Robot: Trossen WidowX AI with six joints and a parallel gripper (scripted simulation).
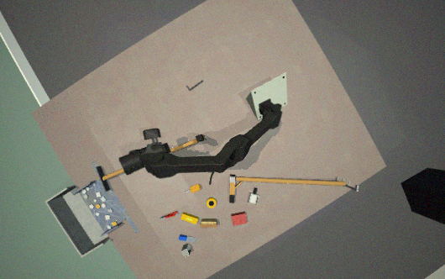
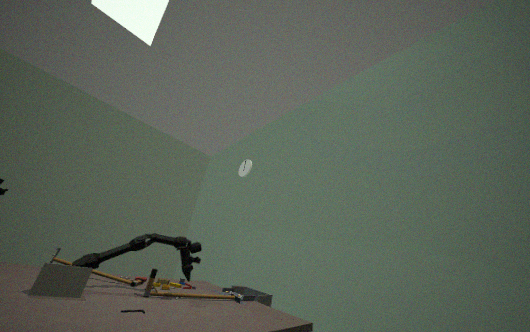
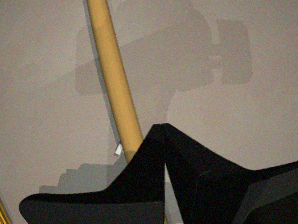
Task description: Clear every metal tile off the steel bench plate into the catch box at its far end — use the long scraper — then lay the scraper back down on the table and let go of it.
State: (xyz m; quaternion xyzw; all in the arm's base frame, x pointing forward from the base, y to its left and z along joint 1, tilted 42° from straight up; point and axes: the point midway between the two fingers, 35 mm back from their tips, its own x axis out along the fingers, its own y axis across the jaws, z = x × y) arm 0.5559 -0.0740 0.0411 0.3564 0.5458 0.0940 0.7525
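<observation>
The long scraper (image 1: 182, 145) (image 2: 192, 296) (image 3: 112, 75) has a pale wooden handle and lies on the table. Its wide dark head (image 1: 100, 171) is beside the steel bench plate (image 1: 118, 203); a dark-topped upright grip (image 2: 151, 281) stands at its other end. My gripper (image 2: 188, 278) (image 3: 160, 131) is shut and empty, above the handle; in the top view its fingers are hidden under the arm. Several small white and orange tiles (image 1: 107, 217) are on the plate. The grey catch box (image 1: 78, 223) (image 2: 255, 294) adjoins the plate's far end.
Another long wooden-handled tool (image 1: 290, 181) is on the other side of the arm. A yellow ring (image 1: 211, 203), a red block (image 1: 239, 218), yellow blocks (image 1: 190, 218) and small tools lie nearby. A hex key (image 1: 195, 86) lies towards the opposite side.
</observation>
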